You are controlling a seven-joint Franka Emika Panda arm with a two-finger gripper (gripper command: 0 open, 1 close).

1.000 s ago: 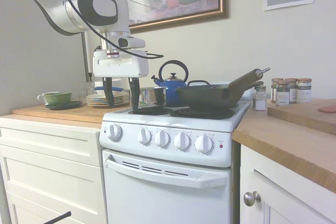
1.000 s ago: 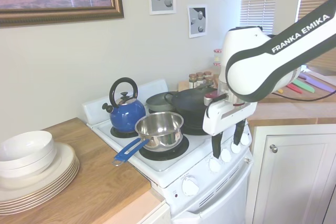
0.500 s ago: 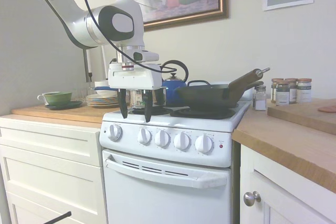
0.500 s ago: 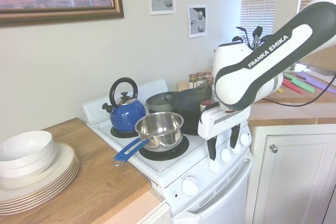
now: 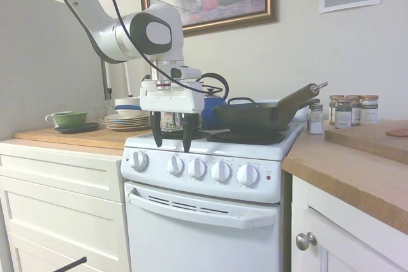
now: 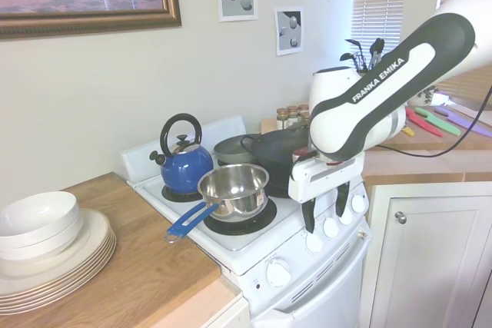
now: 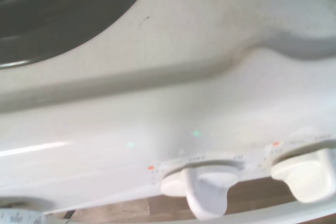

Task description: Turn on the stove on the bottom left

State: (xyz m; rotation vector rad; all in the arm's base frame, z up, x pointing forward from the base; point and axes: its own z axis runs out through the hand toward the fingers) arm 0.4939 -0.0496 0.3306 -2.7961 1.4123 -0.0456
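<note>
The white stove [image 5: 204,221] stands in the middle, with five round white knobs along its front panel and a small red light [image 5: 268,177] at the panel's right end. My gripper [image 5: 171,143] hangs open, fingers pointing down, at the stove's front edge. It is just above the second knob from the left [image 5: 175,165] and holds nothing. From the other side, the gripper [image 6: 324,211] is in front of the knob row [image 6: 331,227], apart from it. Two knobs [image 7: 202,184] [image 7: 307,169] show below the stove's top edge in the wrist view.
A steel saucepan with a blue handle [image 6: 233,188] sits on the front burner nearest the plates. A blue kettle [image 6: 183,160] stands behind it, and a black wok [image 5: 255,116] is on the other side. Stacked plates [image 6: 46,259], spice jars [image 5: 350,110] and a cutting board [image 5: 376,138] rest on the wooden counters.
The gripper has moved to the right along the stove's front edge and lower, now hanging just above the knobs. It stays open.
</note>
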